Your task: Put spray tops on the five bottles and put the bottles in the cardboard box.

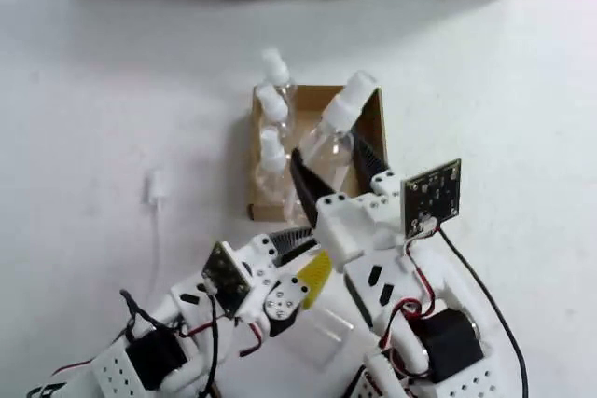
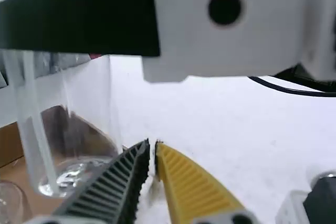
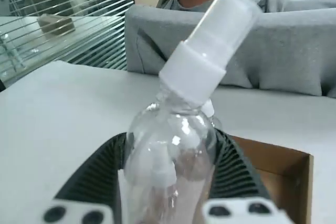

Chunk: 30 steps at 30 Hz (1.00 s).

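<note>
Altogether four capped bottles (image 1: 271, 171), one loose top (image 1: 157, 188)

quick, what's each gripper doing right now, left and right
left gripper: closed, holding nothing.
right gripper: closed on a bottle.

White tabletop (image 1: 93, 62), cardboard box (image 1: 312, 95) standing at its middle, loose spray top (image 1: 157, 188) lying well to the box's left, clear bottle (image 1: 328, 331) lying between the two arm bases at the near edge.
</note>
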Each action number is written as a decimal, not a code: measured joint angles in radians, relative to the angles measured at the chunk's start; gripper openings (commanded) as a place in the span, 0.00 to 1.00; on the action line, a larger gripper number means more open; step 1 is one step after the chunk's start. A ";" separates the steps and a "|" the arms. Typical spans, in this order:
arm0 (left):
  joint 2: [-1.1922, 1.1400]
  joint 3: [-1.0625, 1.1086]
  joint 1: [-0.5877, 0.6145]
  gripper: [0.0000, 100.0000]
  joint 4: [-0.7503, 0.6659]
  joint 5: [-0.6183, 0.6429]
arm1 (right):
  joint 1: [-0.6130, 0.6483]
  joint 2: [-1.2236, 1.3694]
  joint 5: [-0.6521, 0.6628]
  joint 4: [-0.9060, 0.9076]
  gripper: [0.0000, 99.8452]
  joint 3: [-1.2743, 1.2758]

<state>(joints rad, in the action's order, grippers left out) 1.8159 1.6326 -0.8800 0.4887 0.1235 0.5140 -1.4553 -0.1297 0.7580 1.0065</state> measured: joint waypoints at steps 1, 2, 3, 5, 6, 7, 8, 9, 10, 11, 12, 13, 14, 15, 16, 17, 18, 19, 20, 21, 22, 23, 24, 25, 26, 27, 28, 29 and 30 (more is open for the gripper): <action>0.000 0.006 -0.003 0.02 0.000 -0.002 | 0.012 0.002 0.000 0.035 0.01 -0.018; 0.000 0.012 -0.003 0.02 0.000 -0.002 | 0.025 0.002 0.000 0.072 0.01 -0.041; 0.000 0.018 -0.003 0.02 -0.002 -0.002 | 0.037 0.003 0.000 0.115 0.01 -0.072; 0.000 0.026 -0.003 0.02 -0.002 -0.002 | 0.061 0.009 0.000 0.212 0.01 -0.138; 0.000 0.026 -0.003 0.02 -0.002 -0.002 | 0.071 0.011 0.000 0.256 0.01 -0.167; 0.000 0.026 -0.003 0.02 -0.002 -0.002 | 0.077 0.015 0.000 0.301 0.01 -0.199; 0.000 0.026 -0.003 0.02 -0.002 -0.002 | 0.080 0.020 0.000 0.342 0.01 -0.226; 0.000 0.026 -0.003 0.02 -0.002 -0.002 | 0.083 0.037 0.000 0.381 0.01 -0.250; 0.000 0.026 -0.003 0.02 -0.002 0.002 | 0.086 0.048 0.000 0.416 0.01 -0.272; -0.002 0.026 -0.003 0.02 -0.002 0.002 | 0.086 0.058 0.000 0.443 0.01 -0.292; -0.002 0.026 -0.003 0.02 -0.002 0.003 | 0.086 0.066 0.000 0.459 0.01 -0.302; -0.002 0.026 -0.003 0.02 -0.002 0.003 | 0.086 0.075 0.000 0.465 0.01 -0.310; -0.002 0.026 -0.003 0.02 -0.002 0.003 | 0.084 0.081 0.000 0.466 0.01 -0.313; -0.002 0.026 -0.003 0.02 -0.002 0.003 | 0.077 0.086 0.000 0.466 0.01 -0.316; -0.002 0.026 -0.002 0.02 -0.002 0.003 | 0.063 0.092 0.000 0.462 0.01 -0.316; -0.002 0.026 0.005 0.02 -0.002 0.000 | 0.049 0.095 0.000 0.454 0.01 -0.316; -0.002 0.026 0.015 0.02 0.000 0.000 | 0.021 0.098 0.009 0.446 0.01 -0.316; -0.002 0.026 0.031 0.02 0.012 0.000 | -0.009 0.098 0.032 0.439 0.01 -0.316; -0.002 0.026 0.054 0.02 0.032 0.000 | -0.046 0.098 0.061 0.433 0.01 -0.316; -0.002 0.026 0.083 0.02 0.057 0.000 | -0.081 0.098 0.086 0.425 0.01 -0.316; -0.002 0.026 0.118 0.02 0.083 -0.002 | -0.115 0.098 0.104 0.413 0.01 -0.316; -0.002 0.026 0.164 0.02 0.110 -0.002 | -0.144 0.100 0.115 0.400 0.01 -0.316; -0.002 0.026 0.212 0.02 0.138 -0.002 | -0.170 0.100 0.121 0.385 0.01 -0.313; -0.002 0.026 0.258 0.02 0.169 -0.002 | -0.193 0.100 0.124 0.370 0.01 -0.301; -0.002 0.026 0.315 0.02 0.198 -0.002 | -0.212 0.104 0.127 0.353 0.01 -0.284; -0.002 0.026 0.376 0.02 0.227 -0.002 | -0.229 0.118 0.129 0.336 0.01 -0.264; -0.002 0.026 0.434 0.02 0.253 -0.002 | -0.242 0.141 0.129 0.321 0.01 -0.247; -0.002 0.026 0.491 0.02 0.278 -0.002 | -0.256 0.170 0.129 0.299 0.01 -0.230; -0.002 0.026 0.549 0.02 0.301 -0.002 | -0.269 0.207 0.129 0.273 0.01 -0.222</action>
<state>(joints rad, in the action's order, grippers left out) 1.8144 1.6586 -0.3307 0.7894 0.1220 0.2455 -1.2482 -0.0008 1.0311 0.7841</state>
